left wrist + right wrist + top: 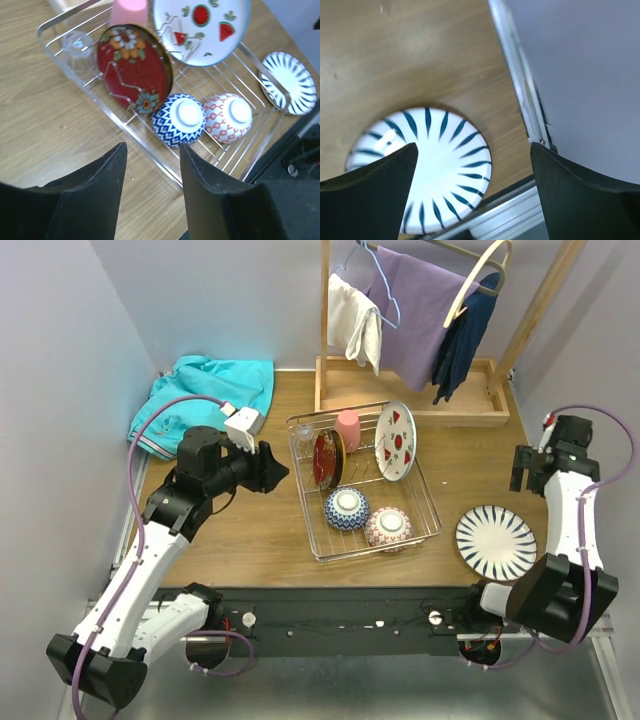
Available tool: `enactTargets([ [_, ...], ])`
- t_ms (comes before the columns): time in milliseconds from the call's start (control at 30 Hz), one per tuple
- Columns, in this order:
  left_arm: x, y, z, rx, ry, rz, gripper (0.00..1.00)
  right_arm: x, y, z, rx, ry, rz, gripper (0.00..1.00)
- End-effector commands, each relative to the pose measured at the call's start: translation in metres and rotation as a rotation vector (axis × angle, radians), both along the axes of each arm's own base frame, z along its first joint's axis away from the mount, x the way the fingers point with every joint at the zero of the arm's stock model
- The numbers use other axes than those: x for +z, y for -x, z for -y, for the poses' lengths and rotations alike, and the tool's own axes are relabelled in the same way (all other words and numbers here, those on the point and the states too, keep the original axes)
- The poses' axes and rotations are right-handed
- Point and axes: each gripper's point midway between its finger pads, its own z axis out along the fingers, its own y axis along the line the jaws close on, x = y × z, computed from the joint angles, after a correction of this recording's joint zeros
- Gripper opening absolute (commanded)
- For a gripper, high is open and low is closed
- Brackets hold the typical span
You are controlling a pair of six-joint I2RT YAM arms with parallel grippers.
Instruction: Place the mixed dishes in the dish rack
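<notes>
Final pick in hand: striped plate (496, 542) flat near bench's right front corner, outside dish rack (420, 502); right end effector (473, 150) spread wide above it, left end effector (152, 147) half-spread, empty; next, probably: lower, pinch rim.

Red floral plate (135, 67), blue-patterned bowl (179, 119), pink-patterned bowl (227, 117), blue-striped white plate (435, 165).

Wooden counter (250, 540); teal garment (205, 395) crumpled at its far-left corner; wooden clothes rack (410, 412) along far edge, with white cloth (352, 325), purple cloth (420, 315), navy cloth (465, 335) hanging side by side
</notes>
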Motion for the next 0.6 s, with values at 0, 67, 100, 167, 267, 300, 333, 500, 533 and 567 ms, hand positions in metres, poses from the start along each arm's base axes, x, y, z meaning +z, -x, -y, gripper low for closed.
enactTargets([
  [0,0.023,0.013,0.028,-0.238,0.044,0.065,0.56,-0.033,0.021,-0.006,0.230,-0.274,-0.120,1.00],
  [67,0.021,0.012,0.035,-0.276,0.054,0.042,0.58,-0.049,0.029,0.002,0.278,-0.341,-0.181,0.92],
  [100,0.024,0.011,0.038,-0.293,0.062,0.042,0.58,-0.054,0.034,0.008,0.273,-0.383,-0.174,0.85],
  [167,0.021,0.008,0.045,-0.328,0.074,0.025,0.58,-0.070,0.044,0.011,0.344,-0.449,-0.243,0.78],
  [267,0.022,-0.001,0.049,-0.340,0.073,0.024,0.57,-0.080,0.049,0.023,0.365,-0.506,-0.251,0.75],
  [300,0.025,-0.003,0.050,-0.343,0.071,0.032,0.57,-0.082,0.045,0.031,0.371,-0.522,-0.234,0.74],
  [333,0.020,-0.006,0.051,-0.344,0.059,0.022,0.57,-0.081,0.044,0.033,0.393,-0.522,-0.233,0.74],
  [500,0.009,-0.019,0.048,-0.338,-0.006,0.015,0.57,-0.089,0.039,0.039,0.519,-0.507,-0.257,0.73],
  [533,0.003,-0.021,0.047,-0.338,-0.018,-0.004,0.57,-0.096,0.041,0.038,0.527,-0.532,-0.282,0.72],
  [567,0.001,-0.022,0.046,-0.345,-0.036,0.005,0.57,-0.100,0.043,0.038,0.549,-0.538,-0.296,0.72],
])
